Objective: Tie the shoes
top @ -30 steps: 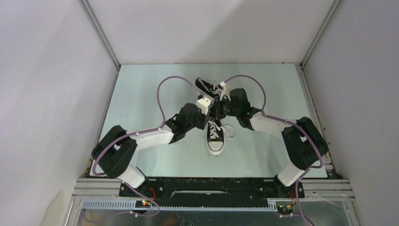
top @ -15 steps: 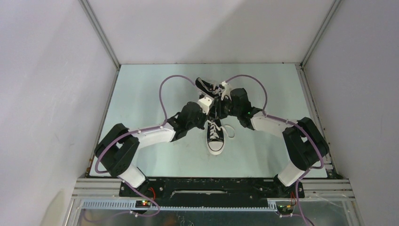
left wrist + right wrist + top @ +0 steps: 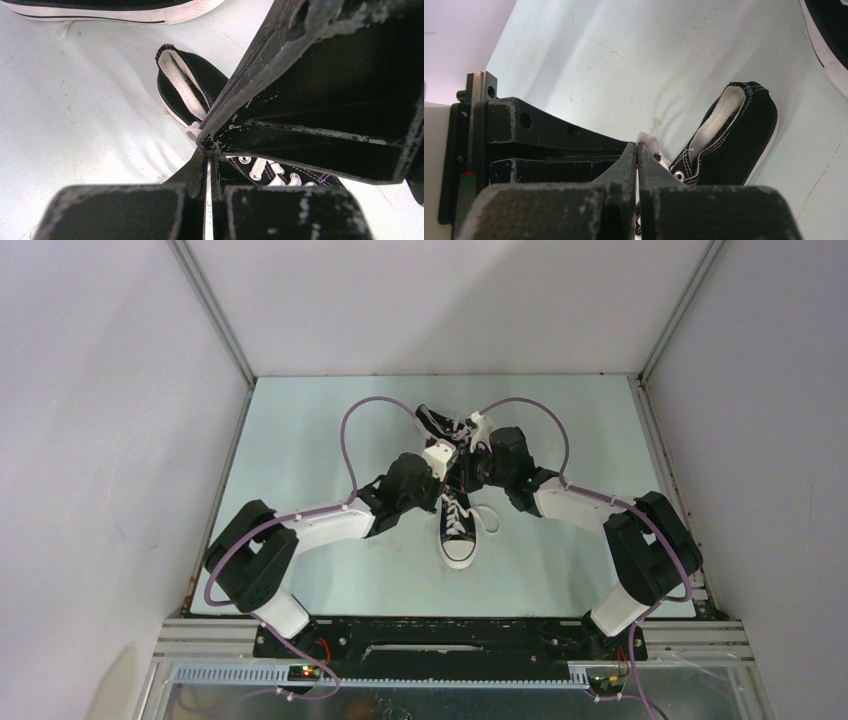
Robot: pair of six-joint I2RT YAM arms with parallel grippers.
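Two black sneakers with white laces lie on the pale table. The near shoe (image 3: 457, 532) points its white toe cap toward the arm bases. The far shoe (image 3: 440, 424) lies angled behind it. My left gripper (image 3: 453, 469) and right gripper (image 3: 466, 466) meet over the near shoe's open top. In the left wrist view my left gripper (image 3: 209, 156) is shut on a white lace (image 3: 208, 200), above the shoe's eyelets (image 3: 260, 169). In the right wrist view my right gripper (image 3: 637, 146) is shut on a white lace end (image 3: 647, 140), beside the shoe's top eyelet.
A loose white lace loop (image 3: 489, 517) lies right of the near shoe. The far shoe's white sole (image 3: 115, 14) runs along the top of the left wrist view. Grey walls enclose the table (image 3: 300, 440) on three sides. Purple cables arch over both arms.
Both grippers have crept a little farther from the bases and closer together over the near shoe. The left one has closed; the right one stays shut. The shoes have not moved.
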